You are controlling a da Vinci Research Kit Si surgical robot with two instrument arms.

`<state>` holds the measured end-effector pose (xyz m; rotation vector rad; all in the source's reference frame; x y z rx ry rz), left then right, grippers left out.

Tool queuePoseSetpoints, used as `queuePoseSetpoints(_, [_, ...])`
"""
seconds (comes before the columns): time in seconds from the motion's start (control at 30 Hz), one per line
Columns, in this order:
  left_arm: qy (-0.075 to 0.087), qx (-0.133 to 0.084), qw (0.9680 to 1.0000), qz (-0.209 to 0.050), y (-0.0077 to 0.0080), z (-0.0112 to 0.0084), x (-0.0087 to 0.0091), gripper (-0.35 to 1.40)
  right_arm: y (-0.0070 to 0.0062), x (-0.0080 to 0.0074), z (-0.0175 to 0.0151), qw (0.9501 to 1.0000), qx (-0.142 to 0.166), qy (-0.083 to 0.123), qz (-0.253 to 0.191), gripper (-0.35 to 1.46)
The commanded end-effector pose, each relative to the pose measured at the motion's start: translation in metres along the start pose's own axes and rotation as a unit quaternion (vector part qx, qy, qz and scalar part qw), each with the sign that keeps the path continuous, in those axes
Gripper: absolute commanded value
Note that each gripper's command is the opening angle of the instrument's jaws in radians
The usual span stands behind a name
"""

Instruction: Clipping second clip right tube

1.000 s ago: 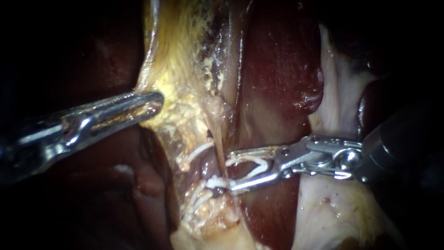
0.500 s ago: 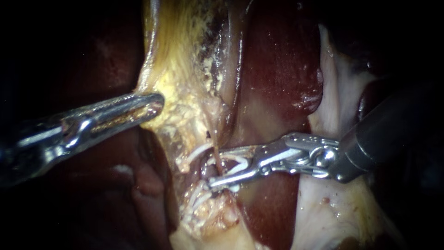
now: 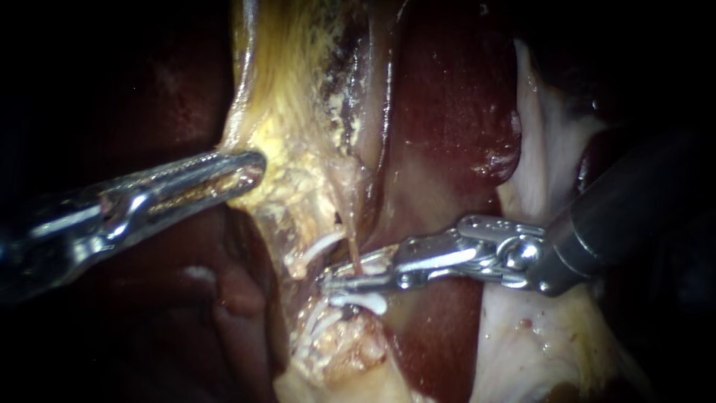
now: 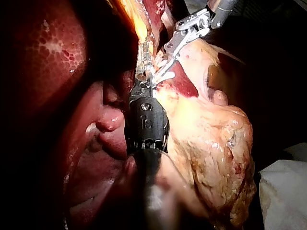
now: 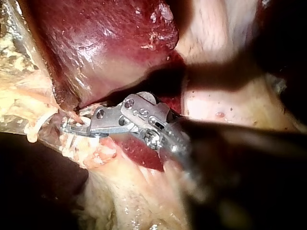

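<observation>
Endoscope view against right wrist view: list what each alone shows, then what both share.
Endoscope only: the left instrument, its jaws shut on yellow tissue. Right wrist only: nothing new, just the same site seen from along the right shaft. Both: the right instrument, its jaws shut on the thin tube, white clips close by, and the dark red liver.
</observation>
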<state>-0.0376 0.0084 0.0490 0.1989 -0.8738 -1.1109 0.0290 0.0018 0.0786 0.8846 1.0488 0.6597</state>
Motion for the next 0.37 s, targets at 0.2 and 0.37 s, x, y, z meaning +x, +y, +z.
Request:
queuePoseSetpoints(0.2, [0.0,0.0,1.0,0.0,0.0,0.0,0.0,-0.35,0.0002,-0.0004,0.0002,1.0,-0.003,-0.006,-0.002,-0.35])
queuePoseSetpoints(0.37, [0.0,0.0,1.0,0.0,0.0,0.0,0.0,-0.35,0.0002,-0.0004,0.0003,1.0,-0.003,-0.005,0.001,-0.35])
